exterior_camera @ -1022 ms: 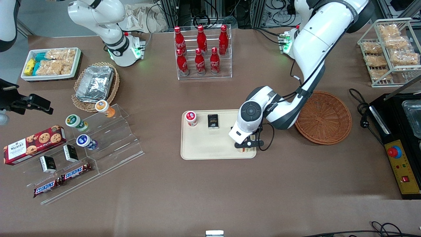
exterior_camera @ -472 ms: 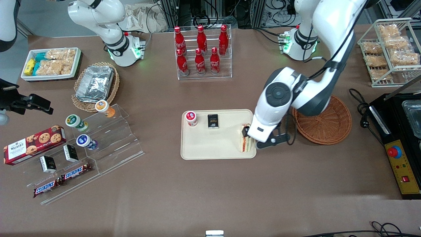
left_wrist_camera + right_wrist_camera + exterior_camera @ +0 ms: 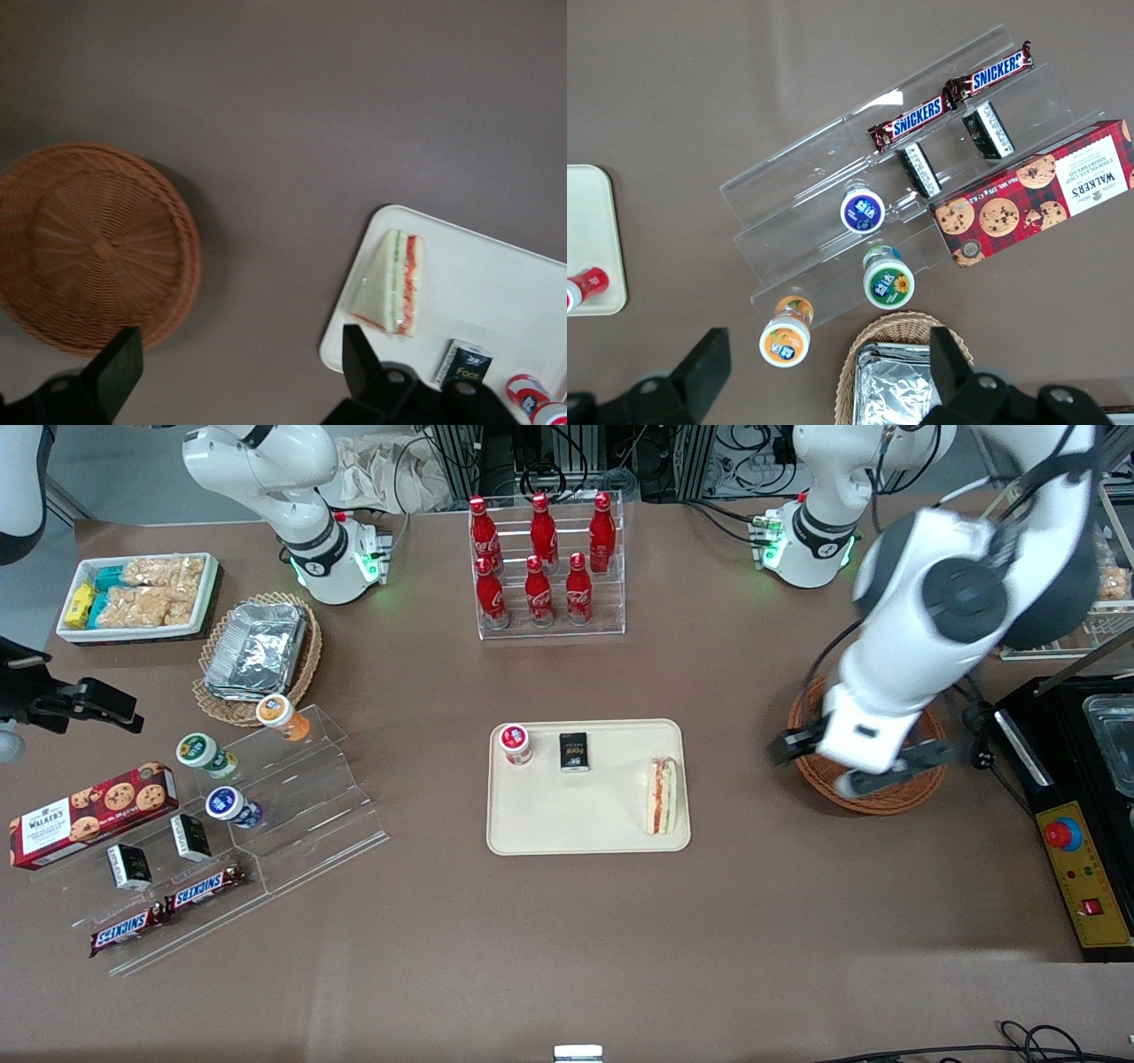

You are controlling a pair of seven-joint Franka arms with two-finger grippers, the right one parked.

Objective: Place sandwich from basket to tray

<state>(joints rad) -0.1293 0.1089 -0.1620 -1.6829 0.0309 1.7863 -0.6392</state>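
Note:
The sandwich (image 3: 663, 795), a white wedge with red and green filling, lies on the cream tray (image 3: 567, 824) at its edge toward the working arm's end. It also shows in the left wrist view (image 3: 392, 282) on the tray (image 3: 505, 292). The reddish-brown basket (image 3: 889, 801) is empty (image 3: 89, 243) and partly covered by the arm in the front view. My left gripper (image 3: 850, 766) hangs high above the basket's edge nearest the tray. It is open and empty (image 3: 237, 354), with bare table under the gap.
A red-lidded cup (image 3: 515, 744) and a small black box (image 3: 574, 751) stand on the tray. A rack of cola bottles (image 3: 545, 567) is farther back. A black machine (image 3: 1081, 806) and a wire rack of snack bags (image 3: 1050, 558) sit at the working arm's end.
My gripper let go of the sandwich on the tray, rose, and swung away to above the basket. The sandwich stays on the tray.

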